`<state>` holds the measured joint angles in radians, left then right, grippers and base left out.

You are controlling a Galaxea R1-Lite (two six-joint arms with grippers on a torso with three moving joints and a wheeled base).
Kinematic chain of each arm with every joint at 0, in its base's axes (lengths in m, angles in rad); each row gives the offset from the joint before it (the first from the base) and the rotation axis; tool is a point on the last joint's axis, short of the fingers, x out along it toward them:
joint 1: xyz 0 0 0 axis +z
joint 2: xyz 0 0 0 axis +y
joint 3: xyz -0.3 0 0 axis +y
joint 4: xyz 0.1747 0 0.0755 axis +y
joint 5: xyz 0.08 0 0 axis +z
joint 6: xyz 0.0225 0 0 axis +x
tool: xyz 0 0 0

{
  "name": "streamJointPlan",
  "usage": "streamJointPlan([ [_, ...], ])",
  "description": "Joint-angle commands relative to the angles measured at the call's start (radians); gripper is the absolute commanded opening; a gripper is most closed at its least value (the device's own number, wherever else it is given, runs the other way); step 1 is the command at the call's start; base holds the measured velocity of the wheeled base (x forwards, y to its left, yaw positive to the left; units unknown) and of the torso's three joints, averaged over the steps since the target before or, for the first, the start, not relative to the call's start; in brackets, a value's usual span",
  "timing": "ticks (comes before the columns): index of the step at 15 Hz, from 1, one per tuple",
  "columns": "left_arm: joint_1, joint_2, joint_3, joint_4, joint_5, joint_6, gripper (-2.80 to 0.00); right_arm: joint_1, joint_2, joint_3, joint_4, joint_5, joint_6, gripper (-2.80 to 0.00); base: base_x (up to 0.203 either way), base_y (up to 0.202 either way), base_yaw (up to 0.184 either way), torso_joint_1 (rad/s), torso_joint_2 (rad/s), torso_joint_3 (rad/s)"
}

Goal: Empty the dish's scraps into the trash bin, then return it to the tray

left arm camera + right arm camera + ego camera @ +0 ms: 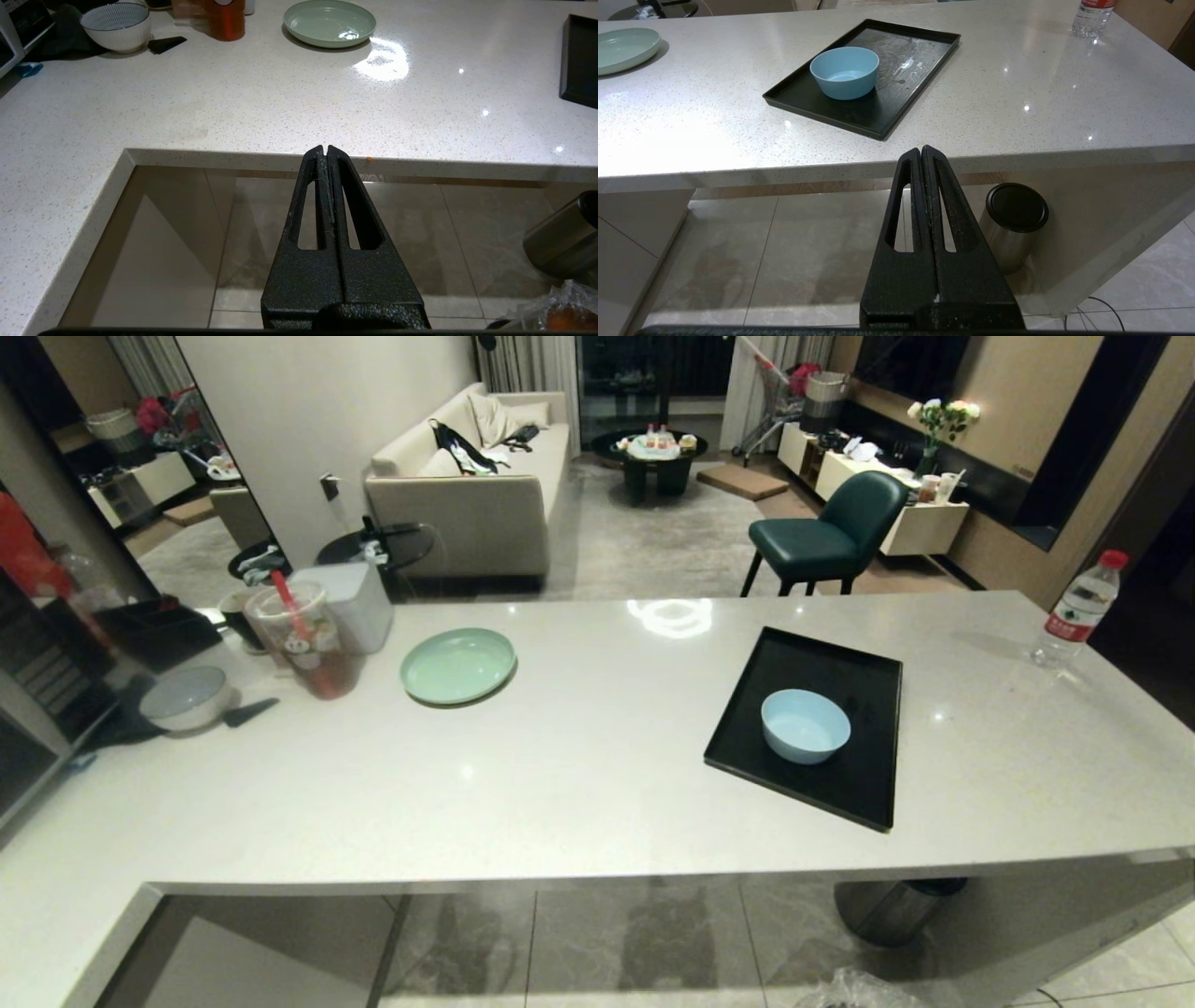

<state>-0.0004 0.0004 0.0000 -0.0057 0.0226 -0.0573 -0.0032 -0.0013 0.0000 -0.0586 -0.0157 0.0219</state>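
The dish, a small pale blue bowl, stands upright on the black tray on the right half of the counter. Its inside looks bare in the head view and in the right wrist view. The trash bin shows only as crinkly clear plastic with an orange patch inside, on the floor below the counter. A tiny orange speck lies on the counter's front edge. My left gripper and right gripper hang shut and hold nothing, both in front of the counter edge over the floor.
A steel bin with a black lid stands under the counter on the right. On the counter are a mint-green plate, a white-grey bowl, a drink cup and a water bottle.
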Motion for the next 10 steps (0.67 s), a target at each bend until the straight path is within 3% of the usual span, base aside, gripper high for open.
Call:
streamJointPlan([
  [1, 0.0, 0.001, 0.0, 0.0, 0.0, -0.001, -2.8, 0.0, 0.001, 0.0, -0.001, -0.001, 0.003, -2.8, 0.0, 0.0, 0.0, 0.0, 0.0, 0.0],
  [10, 0.0, 0.001, 0.0, 0.0, 0.0, -0.001, -2.8, 0.0, 0.001, 0.0, -0.001, -0.001, -0.002, -2.8, 0.0, 0.0, 0.0, 0.0, 0.0, 0.0],
])
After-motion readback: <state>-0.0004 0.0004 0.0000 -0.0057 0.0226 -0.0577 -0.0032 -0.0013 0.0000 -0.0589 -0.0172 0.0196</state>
